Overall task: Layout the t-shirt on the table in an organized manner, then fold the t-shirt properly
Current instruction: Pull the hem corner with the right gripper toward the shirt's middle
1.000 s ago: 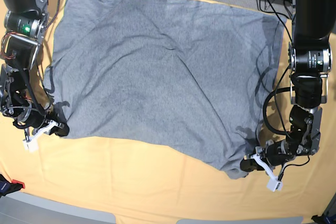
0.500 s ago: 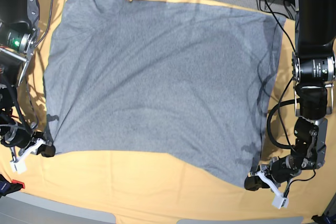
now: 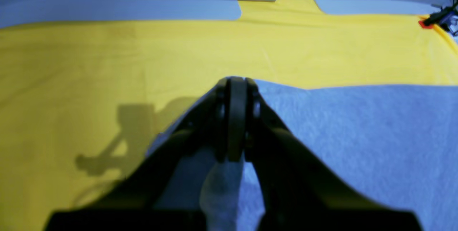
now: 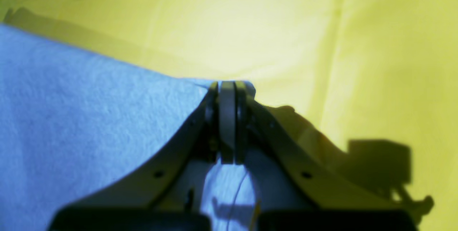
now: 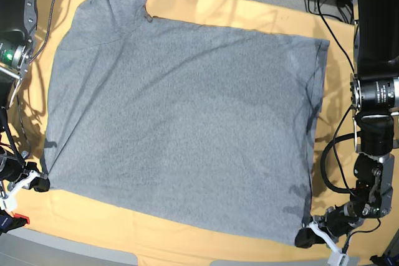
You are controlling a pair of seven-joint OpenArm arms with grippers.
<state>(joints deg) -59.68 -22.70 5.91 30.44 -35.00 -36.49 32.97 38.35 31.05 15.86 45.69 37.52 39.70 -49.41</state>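
With both near corners pinched, the t-shirt (image 5: 181,123) has its near edge held up off the table (image 5: 187,244), stretching away from each claw. Left gripper (image 5: 305,236) and right gripper (image 5: 38,183) sit clamped on cloth at opposite corners, equally placed.

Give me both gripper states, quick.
Left gripper: shut on a corner of the t-shirt.
Right gripper: shut on another t-shirt corner.
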